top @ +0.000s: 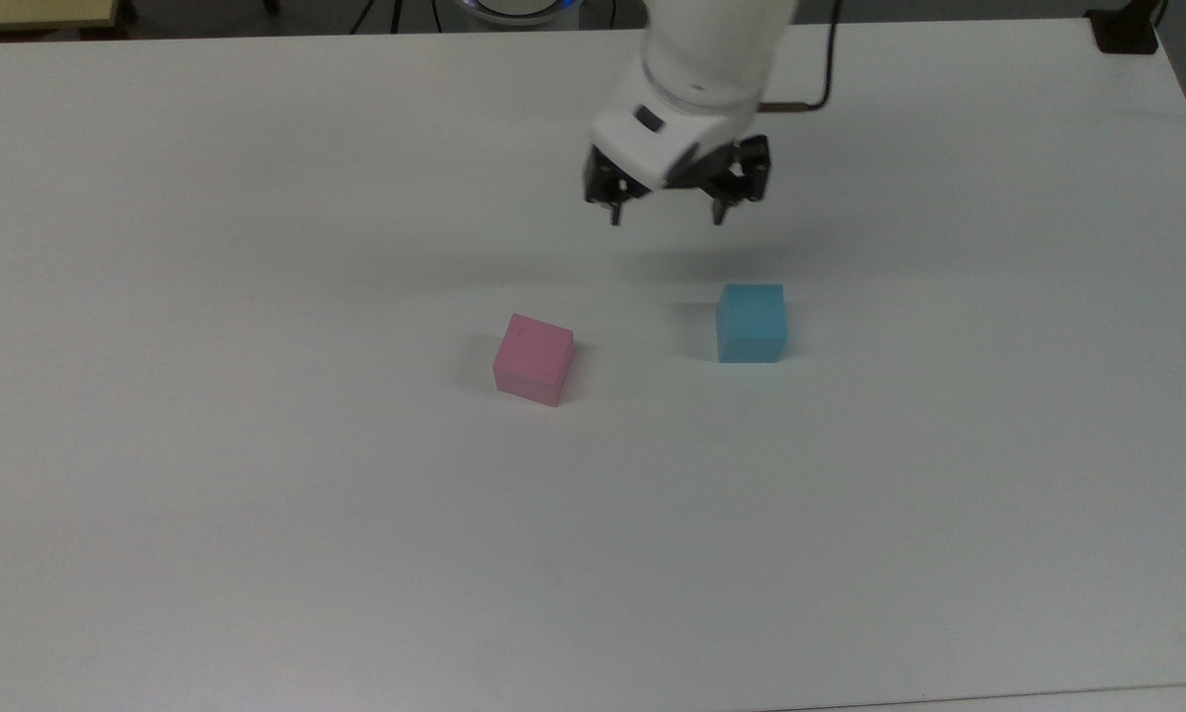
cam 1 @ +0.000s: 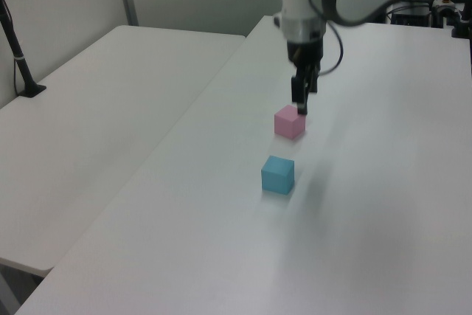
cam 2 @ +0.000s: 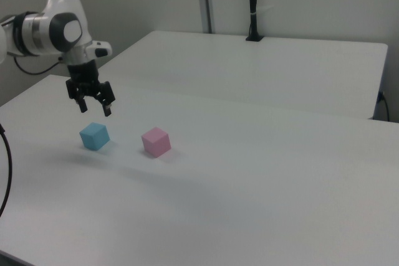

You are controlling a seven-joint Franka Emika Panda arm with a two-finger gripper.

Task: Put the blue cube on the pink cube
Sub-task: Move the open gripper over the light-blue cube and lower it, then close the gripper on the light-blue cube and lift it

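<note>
We are in the approach step: nothing has been picked up, and our gripper [top: 666, 212] hangs in the air with its jaws spread wide and empty. In the top view it sits toward the far edge of the bench [top: 256, 544], offset from the blue cube [top: 751, 322] toward the far edge and slightly toward the top view's left; the right view puts the gripper [cam 2: 95, 107] above and just beside the blue cube [cam 2: 94, 136], not touching it.

The blue cube rests flat on the bench near its middle, its faces roughly square to the bench edges. The pink cube [top: 533, 359] rests apart from it on the top view's left, turned a little on its base. The two do not touch.

We judge the next move calls for bringing the open jaws directly over the blue cube, lining them up with a pair of its opposite faces, then lowering so the fingers straddle it before closing. The later placement will need the turn of the pink cube matched for a stable stack.
</note>
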